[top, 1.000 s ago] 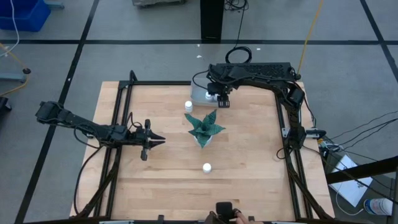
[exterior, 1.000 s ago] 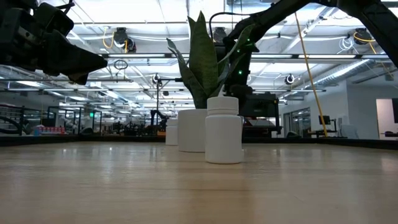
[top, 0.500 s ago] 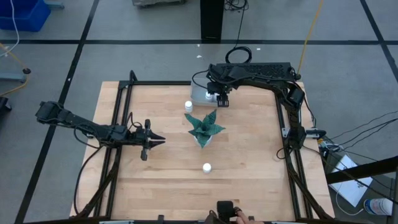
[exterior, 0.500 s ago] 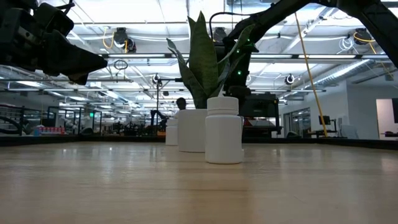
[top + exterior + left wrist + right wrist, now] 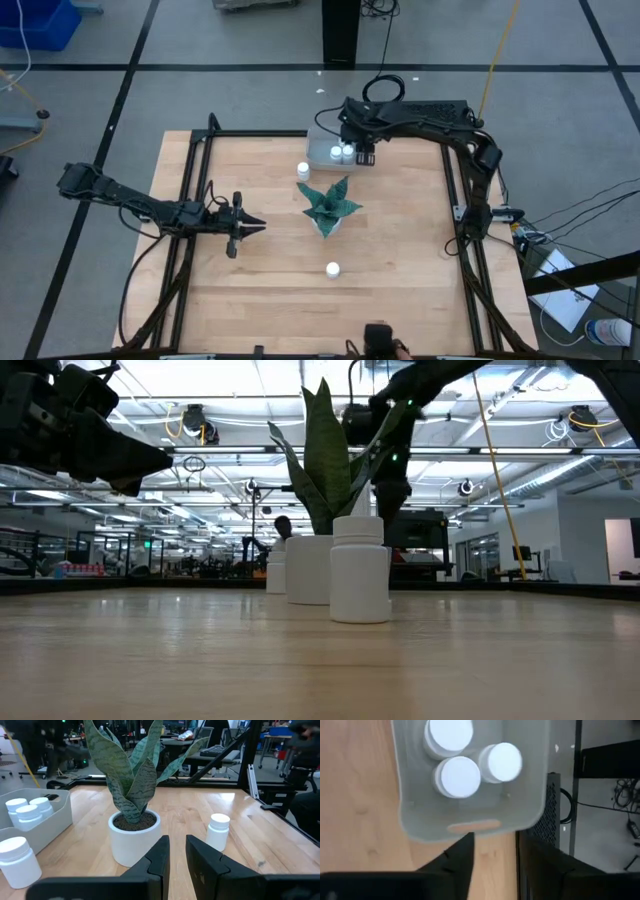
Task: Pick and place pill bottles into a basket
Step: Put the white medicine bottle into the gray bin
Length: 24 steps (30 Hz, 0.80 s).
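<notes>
Table (image 5: 390, 250) of pale wood carries all items, with a dark frame along its sides. Left arm reaches in low from the left side; the left gripper (image 5: 257, 228) hovers over the left-centre of the table, pointing toward the potted plant (image 5: 329, 207), its fingers (image 5: 159, 857) close together with a narrow gap and nothing between them. Right arm extends across the far edge; the right gripper (image 5: 365, 156) hangs above the basket's right end, its fingers (image 5: 464, 854) apart and empty.

Basket (image 5: 322, 146), pale grey-blue, sits at the far edge of the table, behind the plant. Right wrist view shows three white-capped bottles (image 5: 461, 776) standing inside it, clustered and touching one another. Potted plant stands near the table centre in a white pot (image 5: 134, 834), leaves green and upright.

Two pill bottles stand upright on the bare wood. One bottle (image 5: 303, 170) is just beside the basket's near left corner, between basket and plant. The other bottle (image 5: 332, 269) stands alone on the near side of the plant, well apart from the basket.
</notes>
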Tool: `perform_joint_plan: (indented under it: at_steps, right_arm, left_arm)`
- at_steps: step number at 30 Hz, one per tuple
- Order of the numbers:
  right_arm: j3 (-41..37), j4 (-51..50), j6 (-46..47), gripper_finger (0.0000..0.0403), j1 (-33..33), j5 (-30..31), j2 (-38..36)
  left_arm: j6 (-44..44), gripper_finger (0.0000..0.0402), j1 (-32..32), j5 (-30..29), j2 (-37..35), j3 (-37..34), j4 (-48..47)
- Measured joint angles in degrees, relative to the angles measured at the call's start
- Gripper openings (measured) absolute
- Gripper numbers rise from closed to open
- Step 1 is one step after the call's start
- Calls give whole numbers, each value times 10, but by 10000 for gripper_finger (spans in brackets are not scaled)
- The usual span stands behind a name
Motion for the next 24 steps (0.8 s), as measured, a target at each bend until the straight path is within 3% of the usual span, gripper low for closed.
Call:
perform_joint_plan:
  at_steps: [3, 6, 10, 20, 24]
  right_arm:
    - [0, -24, 27, 79, 0, -11, -36]
    - [-6, -41, 56, 14, 0, -76, -78]
    - [-84, 28, 99, 8, 5, -141, -177]
    - [-412, 334, 197, 1, 58, -279, -484]
    - [-534, 446, 238, 1, 103, -301, -583]
  left_arm:
    - [-4, 67, 0, 0, 0, 0, 2]
    - [-1, 67, 0, 0, 0, 0, 11]
    - [0, 67, 0, -4, 0, 0, 24]
    - [1, 67, 0, -11, 0, 0, 96]
    - [1, 67, 0, -31, 0, 0, 124]
